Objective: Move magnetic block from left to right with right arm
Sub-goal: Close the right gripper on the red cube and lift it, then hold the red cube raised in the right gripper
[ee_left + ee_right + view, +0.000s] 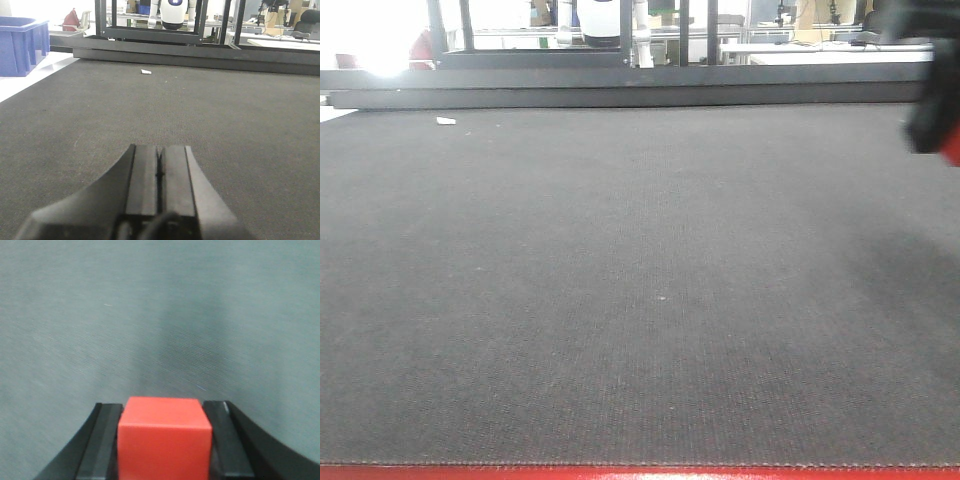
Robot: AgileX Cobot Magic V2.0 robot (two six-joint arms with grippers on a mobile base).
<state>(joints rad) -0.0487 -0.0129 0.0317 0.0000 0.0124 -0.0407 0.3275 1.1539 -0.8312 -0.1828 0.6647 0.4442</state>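
**Gripping the magnetic block at the far right of the scene**

Looking out over a dark grey, finely woven tabletop, filling nearly the whole front view and ending in a red edge strip along the bottom. Lying alone near the far left of that surface: a small white scrap. Rising beyond the far edge: a black metal frame, with a white machine body standing behind it, a blue plastic bin sitting off to the left, and desks crowding the room further back.

Clamping the right tool on the magnetic block, one black finger pressing on each side face, with the top and front faces of the red cube showing in the right wrist view. Sitting at the extreme right of the front view, well apart from the scrap, above a soft dark shadow on the weave.

Holding the left tool pinched fully together, pads meeting along a thin seam, well above bare tabletop.

Showing in the front view only as a blurred black mass cut by the picture edge, with a sliver of red at its lower corner. Losing the cube's underside below the wrist view's bottom edge, so not telling whether touching the tabletop or hanging clear. Washing out the room's upper left corner in white glare.
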